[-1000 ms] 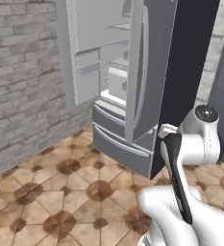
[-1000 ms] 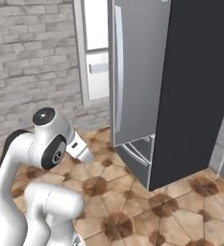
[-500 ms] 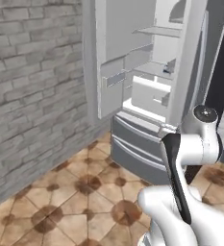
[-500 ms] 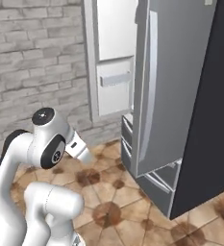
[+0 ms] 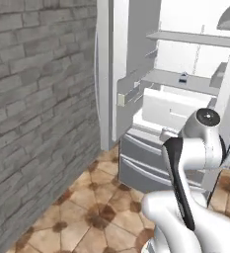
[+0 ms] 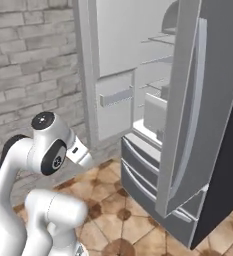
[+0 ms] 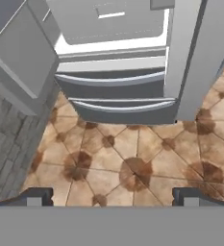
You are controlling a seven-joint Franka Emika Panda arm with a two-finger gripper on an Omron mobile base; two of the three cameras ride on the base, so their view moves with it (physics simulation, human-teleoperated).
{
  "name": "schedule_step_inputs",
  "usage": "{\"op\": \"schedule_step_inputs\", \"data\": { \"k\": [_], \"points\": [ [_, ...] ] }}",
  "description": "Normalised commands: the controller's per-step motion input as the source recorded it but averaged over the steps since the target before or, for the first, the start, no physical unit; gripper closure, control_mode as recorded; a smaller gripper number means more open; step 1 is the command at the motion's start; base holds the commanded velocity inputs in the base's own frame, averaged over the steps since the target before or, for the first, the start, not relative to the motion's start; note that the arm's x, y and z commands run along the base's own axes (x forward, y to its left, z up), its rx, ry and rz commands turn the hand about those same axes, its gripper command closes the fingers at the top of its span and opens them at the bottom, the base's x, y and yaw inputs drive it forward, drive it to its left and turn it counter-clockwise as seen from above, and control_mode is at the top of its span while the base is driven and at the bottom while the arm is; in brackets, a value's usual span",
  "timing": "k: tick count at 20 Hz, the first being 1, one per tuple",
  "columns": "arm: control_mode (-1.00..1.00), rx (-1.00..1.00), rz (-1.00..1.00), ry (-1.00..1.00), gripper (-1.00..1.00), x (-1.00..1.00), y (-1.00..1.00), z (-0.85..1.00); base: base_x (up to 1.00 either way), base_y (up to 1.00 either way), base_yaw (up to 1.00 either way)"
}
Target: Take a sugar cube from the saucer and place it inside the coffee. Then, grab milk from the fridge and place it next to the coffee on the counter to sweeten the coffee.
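The fridge (image 5: pixel 185 29) stands open ahead, with a white interior and white shelves. On its middle shelf sits a tiny white item with a blue base (image 5: pixel 183 77), which looks like the milk. My arm is folded up close to the base. In the hand view my gripper (image 7: pixel 113 198) points down at the tiled floor in front of the fridge's lower drawers (image 7: pixel 118 91). Its fingertips (image 7: pixel 36 197) are far apart with nothing between them. The sugar cube, saucer, coffee and counter are out of view.
A grey brick wall (image 5: pixel 37 99) runs along the left. The fridge's left door (image 5: pixel 111 64) hangs open by the wall, and the right door (image 6: pixel 188 100) swings out on the right. Two grey drawers (image 5: pixel 141 163) jut low. Brown tiled floor (image 5: pixel 96 212) lies between.
The whole picture has shifted: the base has driven closer to the fridge and round towards its open front, so the interior shelves now face me. The gripper stays open.
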Motion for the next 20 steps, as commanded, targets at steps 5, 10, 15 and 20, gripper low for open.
{"op": "schedule_step_inputs", "data": {
  "k": [5,10,15,20],
  "points": [
    [1.00,0.00,0.00,0.00,-1.00,0.00,0.00,0.00,0.95,0.20,-0.48],
    [1.00,0.00,0.00,0.00,-1.00,0.00,0.00,0.00,0.80,0.10,-0.54],
    [1.00,0.00,0.00,0.00,-1.00,0.00,0.00,0.00,0.78,0.34,-0.53],
    [1.00,0.00,0.00,0.00,-1.00,0.00,0.00,0.00,0.56,0.43,-0.39]
  ]
}}
